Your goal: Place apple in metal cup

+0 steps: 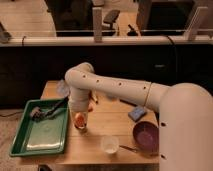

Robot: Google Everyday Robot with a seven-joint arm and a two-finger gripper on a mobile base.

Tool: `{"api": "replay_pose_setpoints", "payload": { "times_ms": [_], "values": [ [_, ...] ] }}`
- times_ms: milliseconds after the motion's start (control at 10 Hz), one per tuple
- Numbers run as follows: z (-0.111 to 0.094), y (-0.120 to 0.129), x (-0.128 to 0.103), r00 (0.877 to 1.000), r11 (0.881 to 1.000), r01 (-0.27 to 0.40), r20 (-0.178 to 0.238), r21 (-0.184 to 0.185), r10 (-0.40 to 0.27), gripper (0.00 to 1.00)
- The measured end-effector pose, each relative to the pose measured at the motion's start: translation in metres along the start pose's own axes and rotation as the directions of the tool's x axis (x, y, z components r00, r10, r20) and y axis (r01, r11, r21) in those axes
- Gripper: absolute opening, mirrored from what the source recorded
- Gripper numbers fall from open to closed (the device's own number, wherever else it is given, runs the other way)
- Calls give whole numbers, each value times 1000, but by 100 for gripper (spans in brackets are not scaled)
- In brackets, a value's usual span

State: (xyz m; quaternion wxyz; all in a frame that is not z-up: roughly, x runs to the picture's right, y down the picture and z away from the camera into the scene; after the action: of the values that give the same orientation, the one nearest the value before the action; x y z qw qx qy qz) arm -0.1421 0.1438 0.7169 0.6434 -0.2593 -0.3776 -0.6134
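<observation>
The apple (79,120) is a small orange-red ball in my gripper (79,121), which points down at the left-middle of the wooden table (112,125). The gripper is opening around the apple. The metal cup (81,128) shows only as a small dark shape right under the apple, mostly hidden by the gripper. The apple sits at or just above the cup's mouth; I cannot tell whether they touch.
A green tray (30,142) with dark utensils (44,112) lies to the left. A whitish cup (109,144) stands near the front edge, with a purple bowl (146,136) at the front right. A blue object (136,113) and a thin orange piece (91,107) lie behind.
</observation>
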Motion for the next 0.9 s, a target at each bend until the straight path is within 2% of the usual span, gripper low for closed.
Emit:
{"api": "replay_pose_setpoints", "payload": {
  "times_ms": [300, 400, 900],
  "values": [
    [-1, 4, 2, 1000, 1000, -16, 6, -16, 16, 73],
    [-1, 4, 2, 1000, 1000, -18, 8, -20, 18, 79],
    [-2, 4, 2, 1000, 999, -24, 13, -32, 25, 80]
  ]
}}
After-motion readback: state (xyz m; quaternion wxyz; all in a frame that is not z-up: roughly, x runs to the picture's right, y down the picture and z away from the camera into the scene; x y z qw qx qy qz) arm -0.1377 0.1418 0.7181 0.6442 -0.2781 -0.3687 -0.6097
